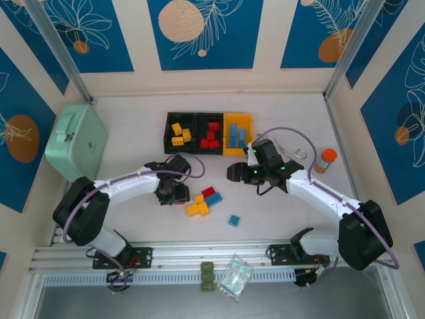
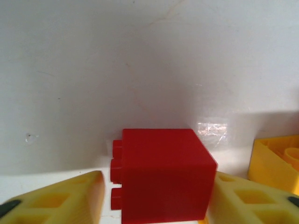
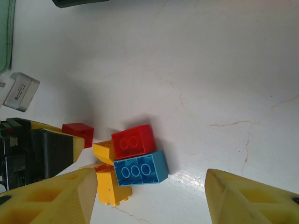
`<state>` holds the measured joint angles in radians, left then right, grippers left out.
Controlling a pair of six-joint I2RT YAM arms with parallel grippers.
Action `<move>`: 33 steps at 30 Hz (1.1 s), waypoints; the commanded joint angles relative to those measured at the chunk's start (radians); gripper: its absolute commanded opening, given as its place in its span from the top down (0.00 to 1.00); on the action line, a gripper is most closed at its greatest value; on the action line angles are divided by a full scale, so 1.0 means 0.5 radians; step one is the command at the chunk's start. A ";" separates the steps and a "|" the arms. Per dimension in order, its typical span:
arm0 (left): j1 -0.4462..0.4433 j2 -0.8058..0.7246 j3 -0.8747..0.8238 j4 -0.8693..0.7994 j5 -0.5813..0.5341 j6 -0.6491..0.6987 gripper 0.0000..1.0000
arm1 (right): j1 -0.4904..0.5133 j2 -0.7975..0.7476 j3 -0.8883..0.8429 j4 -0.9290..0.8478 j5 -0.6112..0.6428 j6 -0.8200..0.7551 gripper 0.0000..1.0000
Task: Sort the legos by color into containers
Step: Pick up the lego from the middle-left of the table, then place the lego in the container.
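Observation:
My left gripper (image 1: 171,193) (image 2: 156,196) is low on the table with a red lego (image 2: 161,175) between its yellow fingers (image 2: 70,200). The right finger touches it; a sliver of table shows between the left finger and the studs. My right gripper (image 1: 238,174) (image 3: 149,196) hangs open and empty over bare table, to the right of a loose cluster: a red lego (image 3: 133,141), a blue lego (image 3: 140,169) and yellow legos (image 3: 110,186). Another blue lego (image 1: 234,220) lies apart. The containers (image 1: 209,118) hold yellow, red and blue bricks, left to right.
A mint-green case (image 1: 75,141) sits at the far left and an orange-capped bottle (image 1: 325,159) at the right. Olive blocks (image 1: 207,277) and a clear bag (image 1: 236,277) lie on the front rail between the arm bases.

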<state>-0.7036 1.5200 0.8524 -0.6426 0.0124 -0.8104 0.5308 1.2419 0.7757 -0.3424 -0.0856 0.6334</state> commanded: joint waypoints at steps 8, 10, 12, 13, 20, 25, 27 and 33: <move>0.016 -0.029 0.177 -0.088 -0.144 0.152 0.68 | 0.024 -0.019 -0.031 0.014 0.008 0.036 0.37; 0.044 -0.033 0.243 -0.110 -0.161 0.194 0.67 | 0.024 -0.028 -0.030 0.011 0.009 0.031 0.37; 0.080 -0.020 0.338 -0.114 -0.169 0.245 0.67 | 0.023 -0.036 -0.025 0.007 0.011 0.025 0.37; 0.093 -0.008 0.388 -0.113 -0.166 0.266 0.67 | 0.024 -0.039 -0.021 0.007 0.012 0.022 0.37; 0.143 0.285 0.920 -0.171 -0.137 0.477 0.66 | 0.021 -0.092 -0.050 0.016 0.038 0.042 0.37; 0.168 0.589 1.408 -0.283 -0.147 0.619 0.66 | 0.018 -0.115 -0.071 0.027 0.044 0.064 0.37; 0.176 0.726 1.620 -0.341 -0.160 0.659 0.66 | 0.021 -0.118 -0.079 0.045 0.037 0.078 0.37; 0.204 1.178 2.253 -0.540 -0.210 0.755 0.66 | 0.027 -0.162 -0.088 0.055 0.075 0.098 0.37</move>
<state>-0.6147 2.0415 1.8771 -0.8165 -0.0631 -0.4866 0.5373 1.1961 0.7418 -0.3218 -0.0654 0.6674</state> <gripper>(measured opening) 0.396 0.630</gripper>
